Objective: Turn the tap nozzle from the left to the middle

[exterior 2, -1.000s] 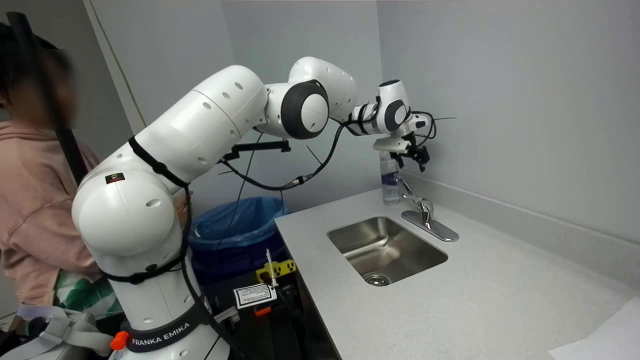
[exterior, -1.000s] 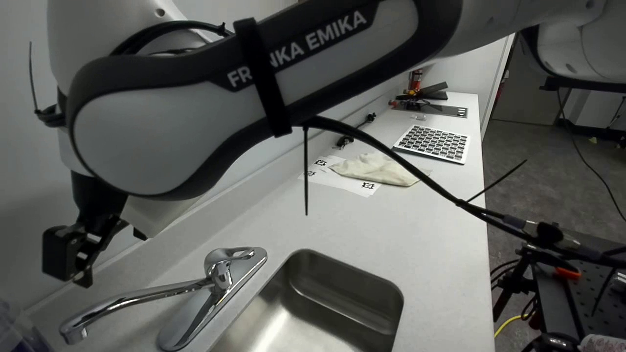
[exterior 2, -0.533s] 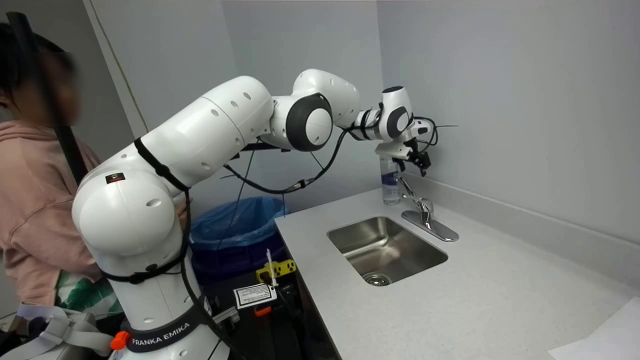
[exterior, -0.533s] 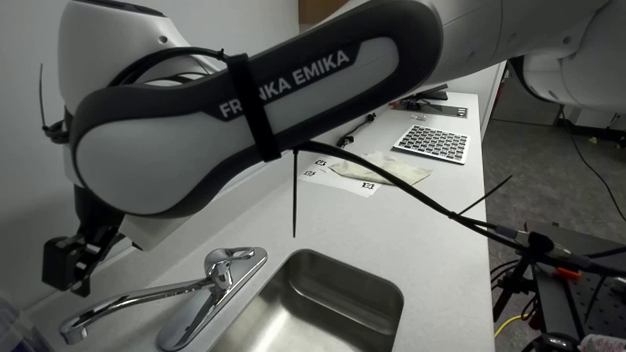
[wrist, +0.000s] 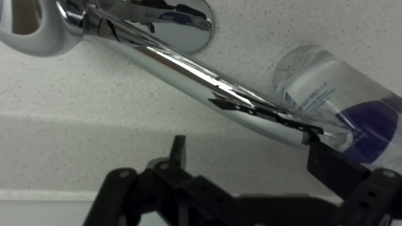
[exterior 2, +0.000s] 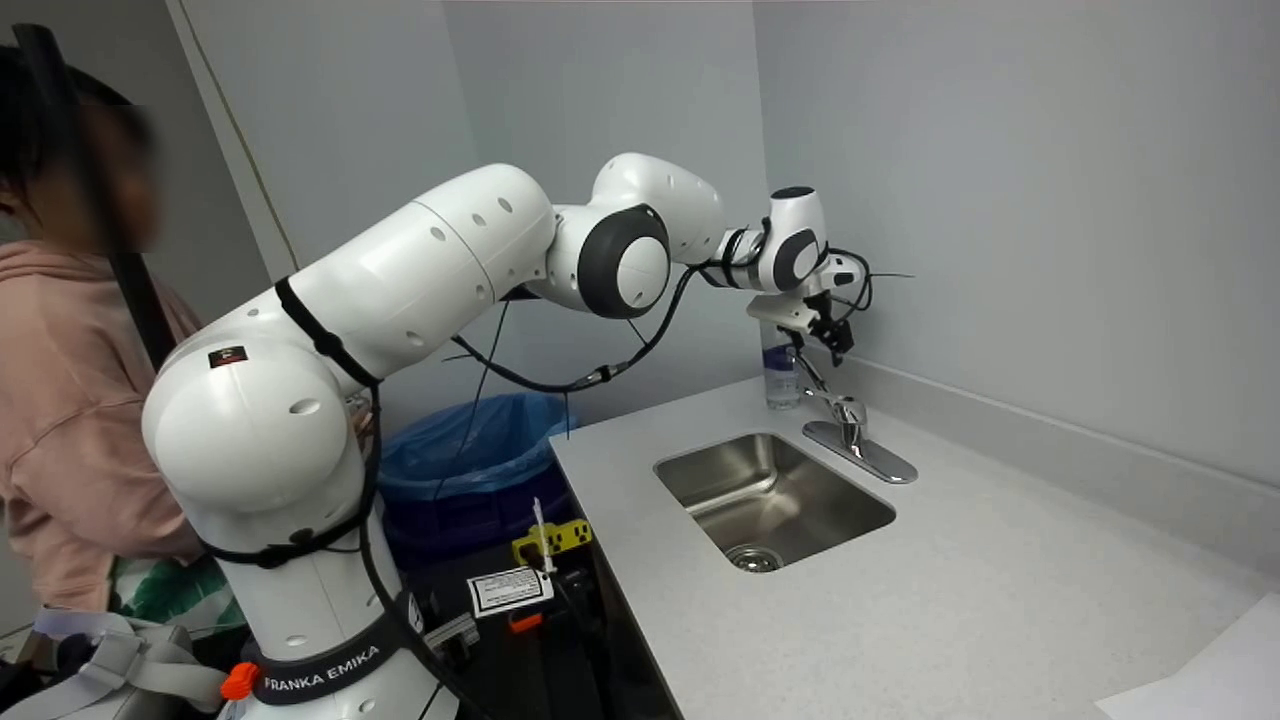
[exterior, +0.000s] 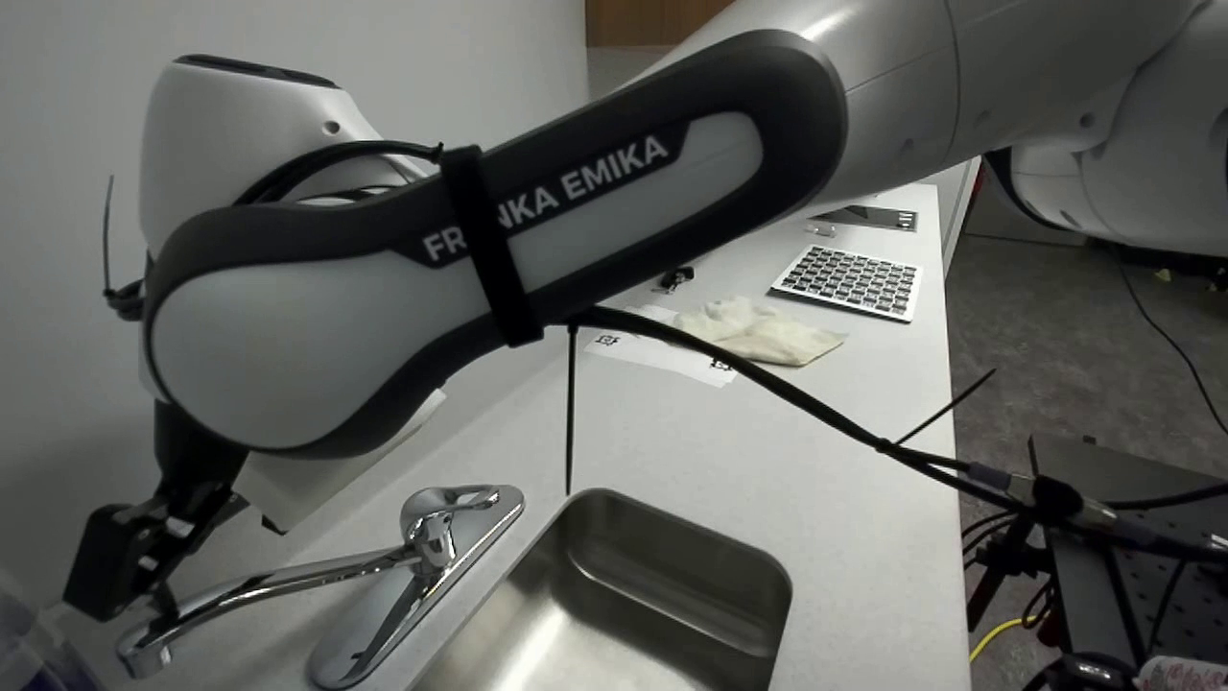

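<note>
The chrome tap nozzle (exterior: 288, 579) points away from the sink, toward the far corner; it also shows in an exterior view (exterior 2: 812, 374) and in the wrist view (wrist: 201, 81). Its mount (exterior: 436, 537) stands on a chrome base plate (exterior 2: 880, 462). My gripper (wrist: 246, 149) is open, with a wide gap and nothing between the fingers. In the wrist view its right fingertip overlaps the outer end of the nozzle; I cannot tell whether they touch. In both exterior views the gripper (exterior: 139, 585), (exterior 2: 818, 347) hangs by the nozzle's outer end, on the wall side.
A clear bottle with a purple label (wrist: 339, 84) stands close beside the nozzle's end, also in an exterior view (exterior 2: 781, 370). The steel sink (exterior 2: 700, 462) lies in front of the tap. The wall (exterior 2: 1000, 250) and backsplash run behind. A cloth (exterior: 758, 331) lies further along the counter.
The arm has come down, and my gripper has dropped from above the nozzle to the level of its outer end. The nozzle has not moved.
</note>
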`<state>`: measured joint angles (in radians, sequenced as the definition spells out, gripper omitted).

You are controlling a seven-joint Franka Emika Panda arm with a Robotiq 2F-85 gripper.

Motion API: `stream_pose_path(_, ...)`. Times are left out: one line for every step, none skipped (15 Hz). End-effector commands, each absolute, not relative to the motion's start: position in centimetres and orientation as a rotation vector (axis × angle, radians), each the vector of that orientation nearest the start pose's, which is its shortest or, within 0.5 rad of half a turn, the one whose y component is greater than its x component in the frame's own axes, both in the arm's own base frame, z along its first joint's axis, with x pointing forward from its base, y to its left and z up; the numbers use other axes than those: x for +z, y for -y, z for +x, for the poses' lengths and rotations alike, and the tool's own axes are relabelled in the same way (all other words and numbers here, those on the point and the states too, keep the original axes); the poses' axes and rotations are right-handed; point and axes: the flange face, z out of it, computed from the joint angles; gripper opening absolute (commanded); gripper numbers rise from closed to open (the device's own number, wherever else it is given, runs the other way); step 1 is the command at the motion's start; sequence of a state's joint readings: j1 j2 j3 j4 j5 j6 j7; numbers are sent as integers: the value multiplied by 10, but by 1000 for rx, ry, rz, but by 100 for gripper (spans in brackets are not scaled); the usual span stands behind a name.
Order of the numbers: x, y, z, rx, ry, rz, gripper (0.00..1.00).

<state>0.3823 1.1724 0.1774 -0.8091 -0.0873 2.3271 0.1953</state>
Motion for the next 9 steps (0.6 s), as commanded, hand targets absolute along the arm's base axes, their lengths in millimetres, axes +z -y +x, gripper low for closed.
stream_pose_path(230,-379,733,-317,415,-2822,100)
stream_pose_path(230,-379,732,-296,413,-2814,100)
stream_pose_path(231,-381,732,-294,411,-2818,100)
stream_pose_path(233,-380,734,-325,415,-2837,100)
stream_pose_path(236,-380,736,-356,418,-2845,100)
stream_pose_path(239,-378,739,-399,427,-2863,100)
stream_pose_path(242,-376,742,-430,431,-2871,100)
stream_pose_path(247,-373,745,-470,431,-2878,100)
stream_pose_path(253,-371,748,-499,424,-2875,100)
